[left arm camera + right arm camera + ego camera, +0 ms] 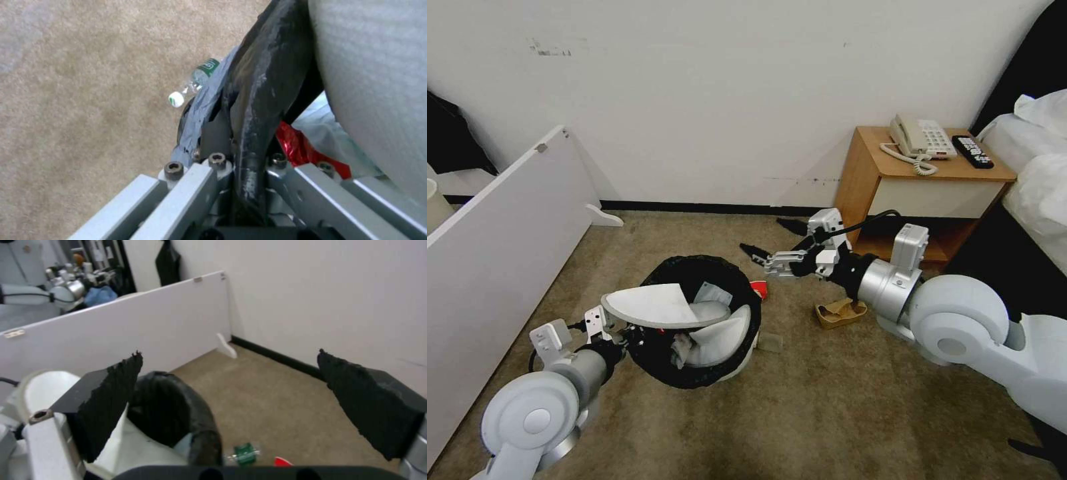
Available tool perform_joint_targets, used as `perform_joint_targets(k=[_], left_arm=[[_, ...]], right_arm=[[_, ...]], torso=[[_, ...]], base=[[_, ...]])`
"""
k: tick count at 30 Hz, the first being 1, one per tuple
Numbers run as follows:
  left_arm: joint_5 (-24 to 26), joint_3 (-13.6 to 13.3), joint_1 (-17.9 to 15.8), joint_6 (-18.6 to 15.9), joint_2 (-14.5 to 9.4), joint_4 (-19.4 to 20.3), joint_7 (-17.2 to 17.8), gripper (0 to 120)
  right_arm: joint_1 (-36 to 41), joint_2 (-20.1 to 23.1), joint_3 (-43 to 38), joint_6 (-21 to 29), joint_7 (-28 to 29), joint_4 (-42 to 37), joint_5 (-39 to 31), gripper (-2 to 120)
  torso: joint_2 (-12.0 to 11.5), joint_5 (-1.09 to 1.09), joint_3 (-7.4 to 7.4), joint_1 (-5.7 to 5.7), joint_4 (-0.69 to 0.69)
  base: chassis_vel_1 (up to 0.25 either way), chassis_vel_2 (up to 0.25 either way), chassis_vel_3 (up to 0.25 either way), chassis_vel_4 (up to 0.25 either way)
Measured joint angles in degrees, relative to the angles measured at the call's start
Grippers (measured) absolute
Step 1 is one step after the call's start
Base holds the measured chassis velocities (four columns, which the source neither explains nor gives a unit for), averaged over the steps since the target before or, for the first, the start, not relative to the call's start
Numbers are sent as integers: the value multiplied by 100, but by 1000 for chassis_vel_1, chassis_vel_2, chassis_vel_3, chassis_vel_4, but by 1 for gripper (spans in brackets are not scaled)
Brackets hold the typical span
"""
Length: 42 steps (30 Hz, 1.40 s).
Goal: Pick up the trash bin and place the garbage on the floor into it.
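The trash bin [740, 350] is held off the carpet floor [827, 413] at the near left, tilted so that its mouth faces up and toward the robot. Its black bag [694, 270] is folded over the rim. The left gripper [620, 333] is pinched shut on the near-left rim; in the left wrist view the black liner [256, 100] is clamped between the metal fingers [213, 140].

2 white slippers are counted in the bin: 1 slipper [654, 305] lies flat across the rim, its long axis running left to right, and the other [724, 337] is curled inside against the right wall. Red wrapping [296, 146] is seen inside beside them.

The right gripper [767, 243] is held in the air to the far right of the bin, pointing left, its black pads [113, 390] spread wide with nothing between them.

On the floor, 1 green-labelled clear bottle [242, 453] lies just past the bin's far side, 1 red scrap [758, 288] sits by the bin's right rim, and 1 brown paper bag [840, 312] lies under the right arm.
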<state>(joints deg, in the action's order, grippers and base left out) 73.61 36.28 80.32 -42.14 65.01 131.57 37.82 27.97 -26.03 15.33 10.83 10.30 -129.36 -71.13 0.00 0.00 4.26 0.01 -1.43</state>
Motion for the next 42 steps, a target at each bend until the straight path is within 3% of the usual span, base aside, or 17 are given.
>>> perform_joint_targets(k=[11,21,31,42], left_arm=[[-87,223,120,0,-142,76,-87,1],[-251,612,359,18,-193,163,-249,1],[-326,1165,747,64,-209,437,-404,1],[-324,1503,989,70,-164,588,-507,1]], right_arm=[[366,-123,-144,-296,411,138,456,100],[912,-334,-432,-639,794,444,1252,100],[2512,-532,-1672,-718,641,529,2120,100],[3542,-681,-2661,-580,366,428,3110,100]], torso=[[0,0,0,0,1],[0,0,0,0,1],[0,1,0,0,0],[0,0,0,0,0]], base=[[0,0,0,0],[0,0,0,0],[0,0,0,0],[0,0,0,0]])
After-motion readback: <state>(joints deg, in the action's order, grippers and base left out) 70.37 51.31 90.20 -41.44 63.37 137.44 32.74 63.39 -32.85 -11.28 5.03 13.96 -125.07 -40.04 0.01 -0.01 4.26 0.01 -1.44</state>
